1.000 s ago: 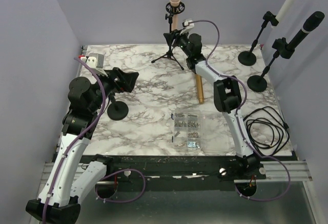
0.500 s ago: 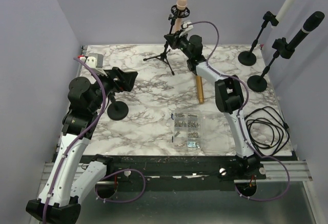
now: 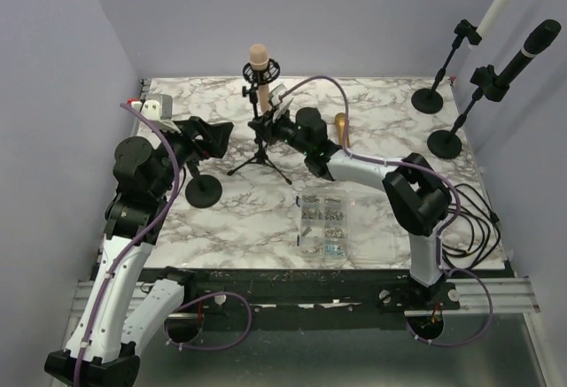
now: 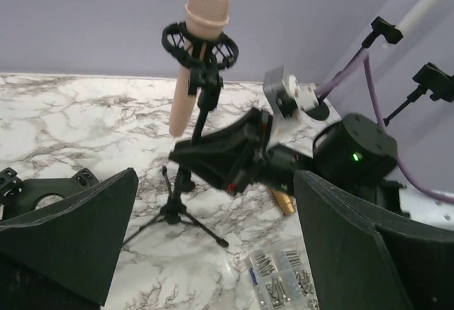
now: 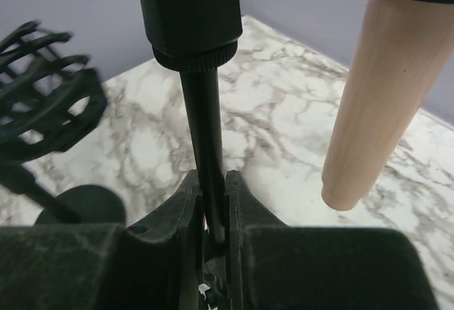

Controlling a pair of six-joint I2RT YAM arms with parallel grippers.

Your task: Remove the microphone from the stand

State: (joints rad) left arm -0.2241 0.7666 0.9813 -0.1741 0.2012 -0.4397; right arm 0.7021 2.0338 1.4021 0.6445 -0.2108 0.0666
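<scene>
The tripod stand (image 3: 259, 146) has come from the far edge of the bench (image 3: 390, 108) to a spot just beyond and left of the clear screw box (image 3: 323, 221), and the right arm has swung over with it. The right gripper (image 5: 211, 198) has its fingers (image 5: 186, 203) pinching the stand's thin black pole, low down under the thicker collar. The left gripper (image 3: 215, 136) sits left of the box, level with the stand, with its fingers (image 4: 74, 232) spread wide and pointed at the stand, touching nothing.

The microphone (image 3: 260, 75) is seated in the black ring mount (image 4: 199, 44) at the top of the pole, beyond and left of the box. Its pink mesh head is up and its smooth pink handle hangs free below the ring, just beside the pole and slightly tilted.

It looks rigid and fairly light. The handle is round and slick, so a pinch could slide along it. The mesh head probably dents more easily and is a poor place to squeeze. The bare length of handle below the ring seems the best hold, squarely across its width. From there it could be pushed up through the ring. The ring probably grips by friction and the tripod looks light, so the stand would tend to lift or tip unless the pole is kept clamped.
</scene>
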